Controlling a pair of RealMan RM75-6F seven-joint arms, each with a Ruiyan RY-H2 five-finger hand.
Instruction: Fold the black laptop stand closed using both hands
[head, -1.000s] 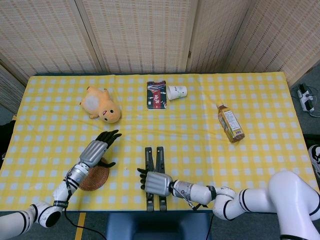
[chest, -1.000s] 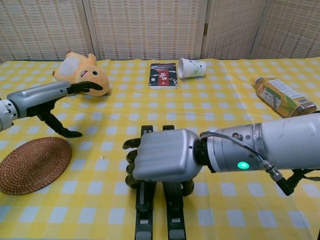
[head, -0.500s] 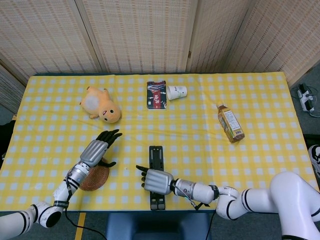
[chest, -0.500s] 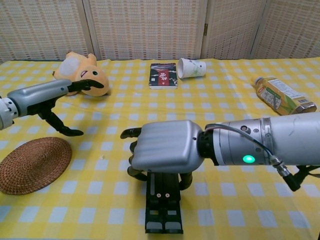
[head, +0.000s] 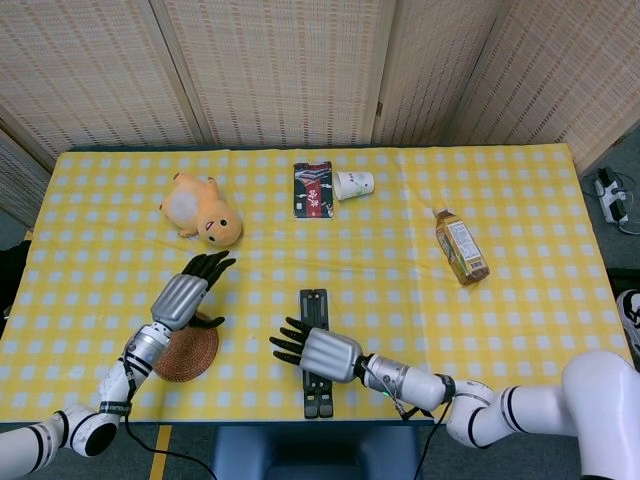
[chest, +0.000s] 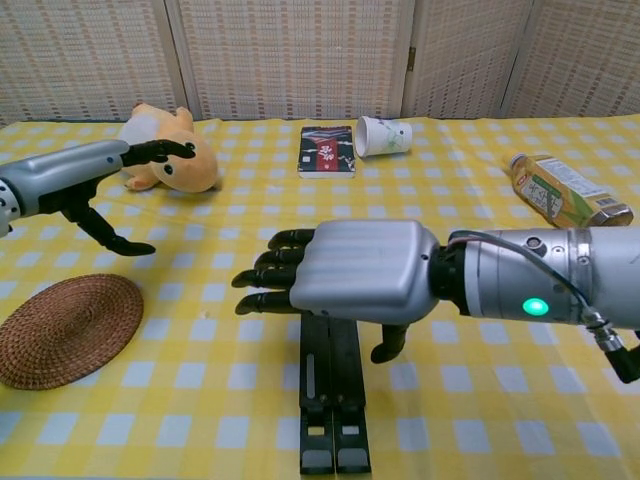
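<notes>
Hovering over the left side of the yellow checked table (head: 520, 330), the left hand (head: 182, 297) is spreading its fingers, holding nothing, above one woven coaster (head: 188, 352). One plush toy (head: 202, 210) is lying further back. At centre, the black laptop stand (head: 315, 352) is lying flat near the front edge, its two bars together. The right hand (head: 320, 351) is hanging just above it, fingers extended and apart, gripping nothing. One red-and-black book (head: 313, 189), its writing too small to read, and one tipped paper cup (head: 354, 184) are sitting near the far edge. One bottle (head: 461, 246) is lying at right, label unreadable, with open cloth around it.
</notes>
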